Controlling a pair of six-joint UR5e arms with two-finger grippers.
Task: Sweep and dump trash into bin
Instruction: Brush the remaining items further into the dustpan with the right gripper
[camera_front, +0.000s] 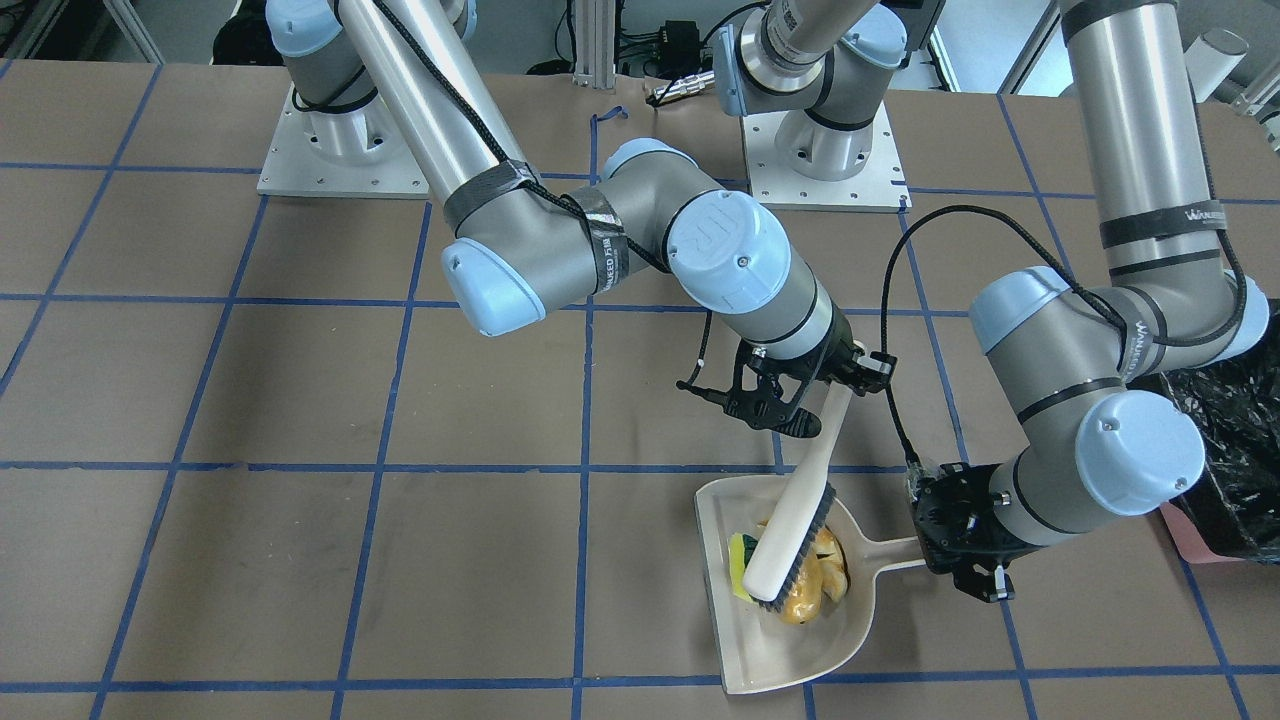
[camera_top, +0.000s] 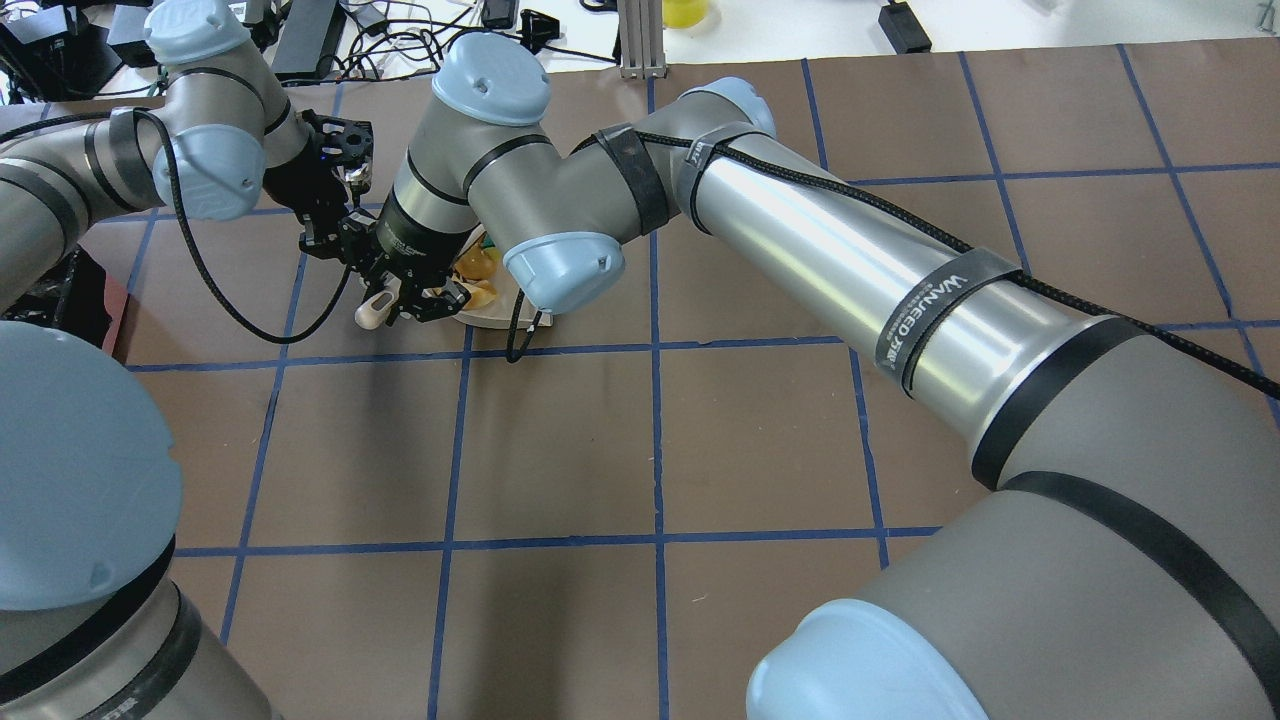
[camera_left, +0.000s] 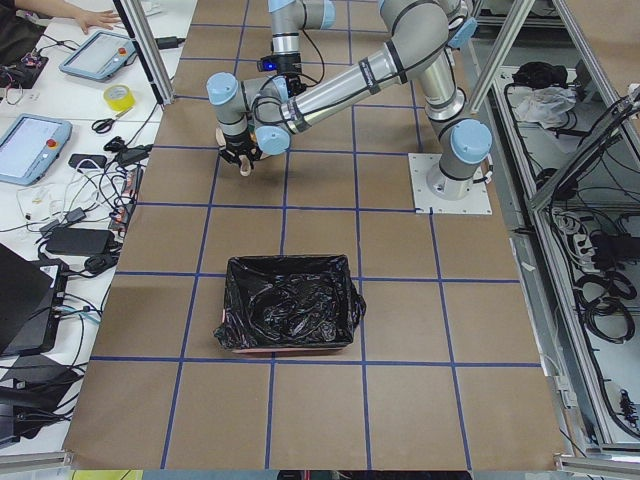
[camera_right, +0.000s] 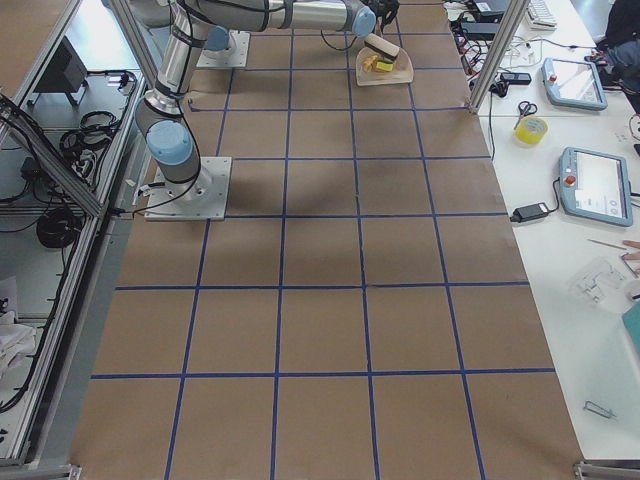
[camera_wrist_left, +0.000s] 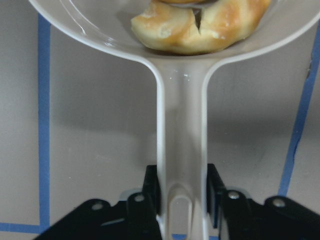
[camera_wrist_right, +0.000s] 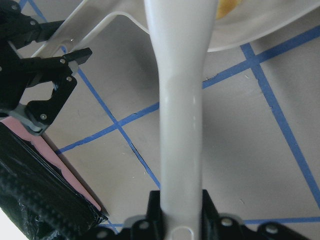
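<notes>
we found the left gripper (camera_wrist_left: 182, 190) clamped on the dustpan (camera_front: 795, 650) handle, the right gripper (camera_wrist_right: 180, 210) clamped on the brush (camera_front: 790, 540), trash (camera_front: 800, 605) inside the dustpan.

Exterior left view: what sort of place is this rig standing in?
Most likely a robotics lab or test cell, not a home. The table is brown with a blue tape grid, the left arm stands on a metal base plate, and teach pendants lie on a side bench.
</notes>
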